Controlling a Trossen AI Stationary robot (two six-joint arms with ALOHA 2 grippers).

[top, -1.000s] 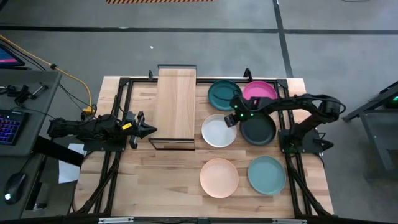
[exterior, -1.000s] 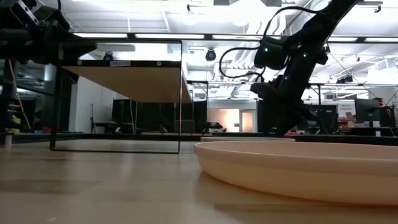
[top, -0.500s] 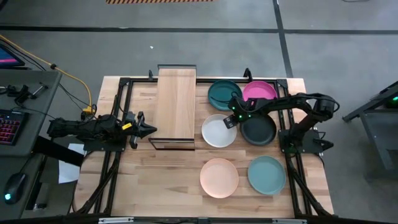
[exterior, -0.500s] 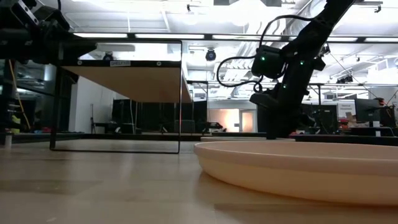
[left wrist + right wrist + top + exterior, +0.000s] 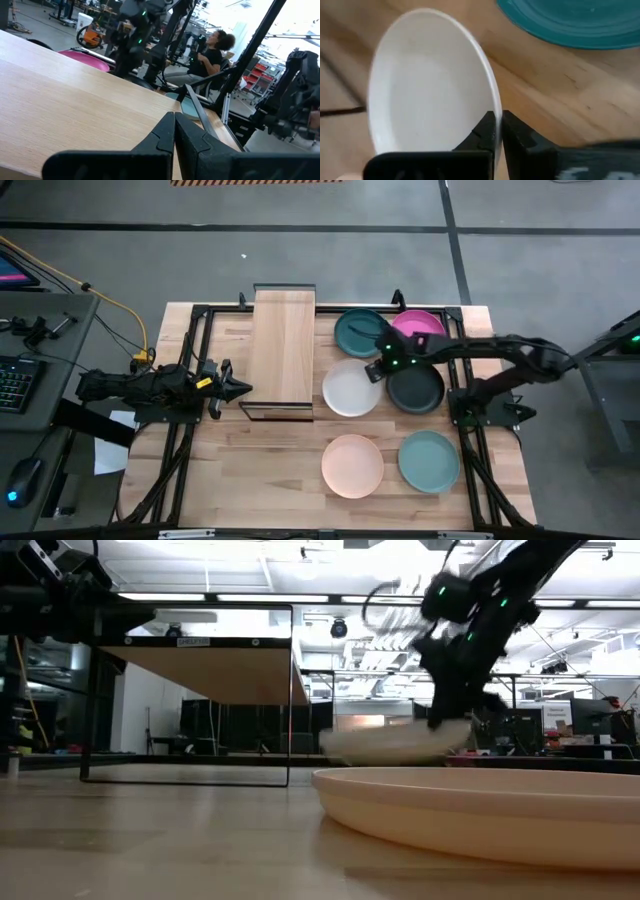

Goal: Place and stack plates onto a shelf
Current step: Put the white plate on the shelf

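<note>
My right gripper (image 5: 377, 371) is shut on the white plate (image 5: 349, 388), which the low view shows blurred and raised (image 5: 395, 745) behind the peach plate (image 5: 480, 810). The dark teal plate (image 5: 360, 330), pink plate (image 5: 420, 326), black plate (image 5: 415, 388), peach plate (image 5: 352, 465) and light blue-green plate (image 5: 429, 460) lie flat on the table. The shelf (image 5: 284, 345) stands on its black frame at the far left of the plates. My left gripper (image 5: 243, 388) waits shut at the shelf's near left corner. My right gripper pinches the white plate's rim (image 5: 492, 107) on its right side, one finger on the inner face and one on the outer. The fingers reach in from the table's right, slanting down. The plate is raised off the table and tilted, its left part lower.
The black plate lies right beside the held plate, under my right arm. The dark teal and pink plates lie just beyond it. A person sits in the room behind the table (image 5: 212, 47). Bare tabletop (image 5: 250, 470) shows at the near left.
My right gripper has dropped onto the white plate's right rim, shut on it and risen. The plate has come up off the table at its right side and shifted slightly toward the shelf.
</note>
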